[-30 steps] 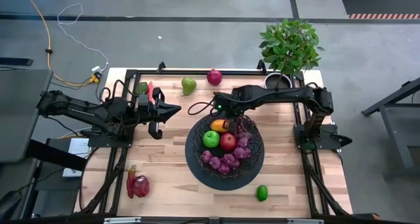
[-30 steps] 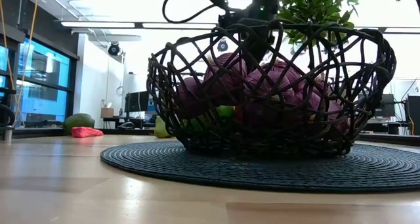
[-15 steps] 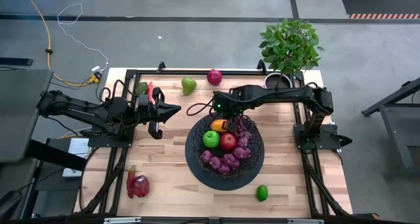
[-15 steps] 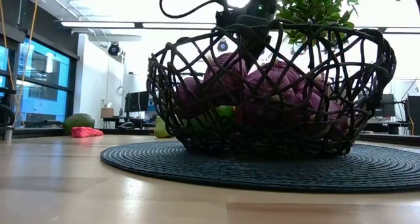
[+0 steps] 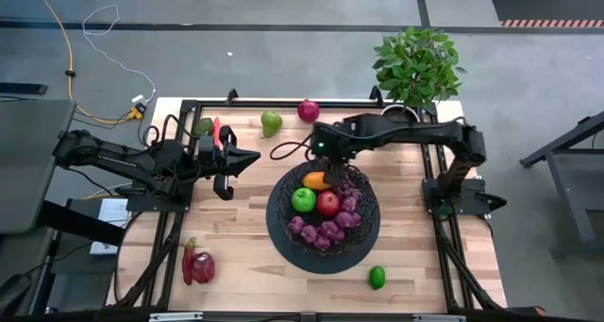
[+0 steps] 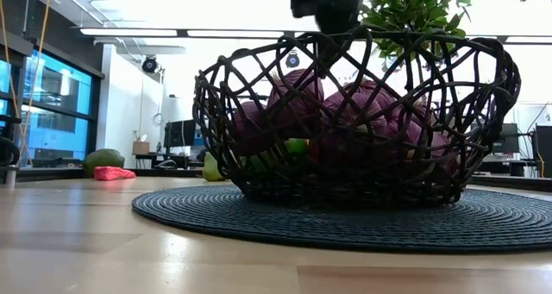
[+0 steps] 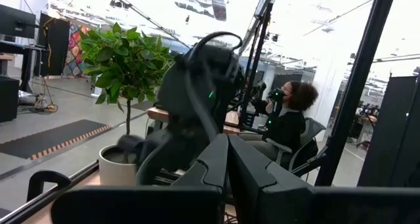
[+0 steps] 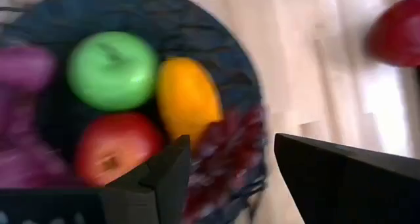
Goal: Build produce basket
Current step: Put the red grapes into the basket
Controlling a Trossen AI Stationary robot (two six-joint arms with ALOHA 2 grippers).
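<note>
My right pincer [image 5: 326, 160] hangs parted and empty just above the orange-yellow fruit [image 5: 316, 180] lying in the basket [image 5: 283, 229] below it. My left pincer [image 5: 247, 157] waits shut, well off to the side. If I descend now I judge a finger could snag the basket's wire rim. In the basket: one green apple [image 5: 303, 200], one red apple [image 5: 327, 203], one grape bunch [image 5: 326, 229].
</note>
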